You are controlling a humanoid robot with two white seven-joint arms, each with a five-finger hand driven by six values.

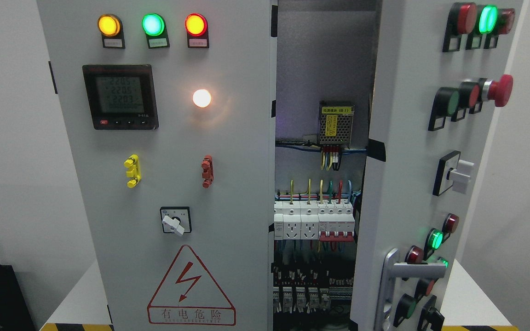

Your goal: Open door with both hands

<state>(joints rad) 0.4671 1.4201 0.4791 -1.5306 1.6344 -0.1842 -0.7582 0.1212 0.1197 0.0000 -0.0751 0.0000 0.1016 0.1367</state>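
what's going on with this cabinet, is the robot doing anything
No robot hand is in view right now, so nothing is being handled. The right door of the electrical cabinet stands swung open, its handle low near the edge, showing breakers and wiring inside. The left door looks shut, with its three lamps lit and the meter on.

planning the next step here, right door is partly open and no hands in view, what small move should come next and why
Probably bring a hand up to the handle low on the right door and swing it further out. That door stands only partly open, showing the breakers through a narrow gap, while the left door looks shut. Neither hand is in view yet.
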